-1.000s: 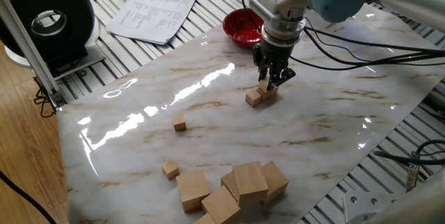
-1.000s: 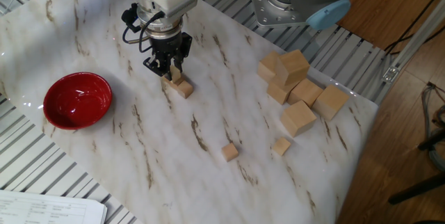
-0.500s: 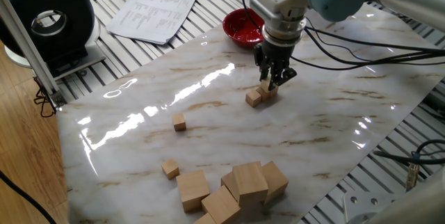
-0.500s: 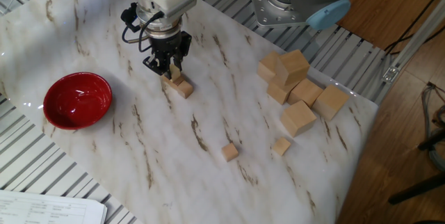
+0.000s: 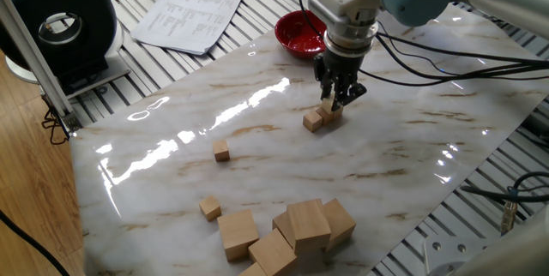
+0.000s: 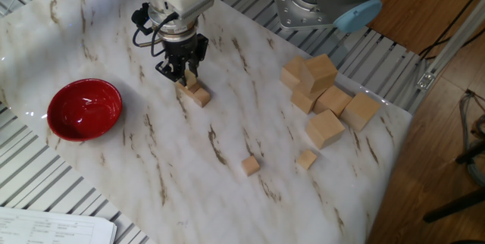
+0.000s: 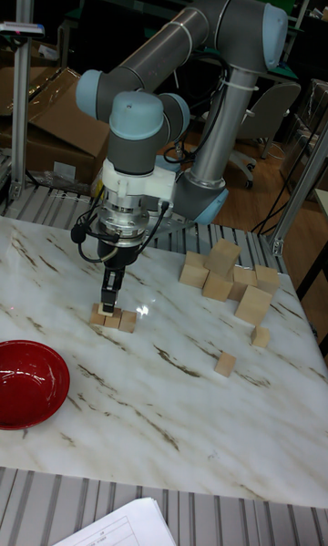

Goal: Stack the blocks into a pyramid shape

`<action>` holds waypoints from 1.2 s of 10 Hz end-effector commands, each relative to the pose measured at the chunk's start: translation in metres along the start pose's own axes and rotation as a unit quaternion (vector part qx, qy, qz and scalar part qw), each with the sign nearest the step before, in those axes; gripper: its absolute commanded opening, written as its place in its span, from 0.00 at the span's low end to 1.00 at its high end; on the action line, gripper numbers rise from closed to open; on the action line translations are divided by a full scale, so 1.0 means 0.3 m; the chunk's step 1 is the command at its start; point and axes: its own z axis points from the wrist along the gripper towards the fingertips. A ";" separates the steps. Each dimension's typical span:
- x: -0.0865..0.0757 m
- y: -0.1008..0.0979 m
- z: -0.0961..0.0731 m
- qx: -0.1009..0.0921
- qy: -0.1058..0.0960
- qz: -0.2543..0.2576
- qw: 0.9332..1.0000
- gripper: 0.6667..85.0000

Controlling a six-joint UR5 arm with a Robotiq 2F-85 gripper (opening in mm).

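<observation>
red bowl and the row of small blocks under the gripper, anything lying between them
Nothing. In the other fixed view, only bare marble tabletop separates the red bowl from the small blocks under the gripper. The tall fixed view shows the same gap.

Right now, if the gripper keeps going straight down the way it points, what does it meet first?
The gripper points straight down and looks shut on a small block. That block would meet the row of small blocks on the marble table almost at once; the gap between them is hard to judge.
</observation>
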 end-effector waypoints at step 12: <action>-0.023 0.001 0.000 -0.005 -0.021 -0.015 1.000 0.40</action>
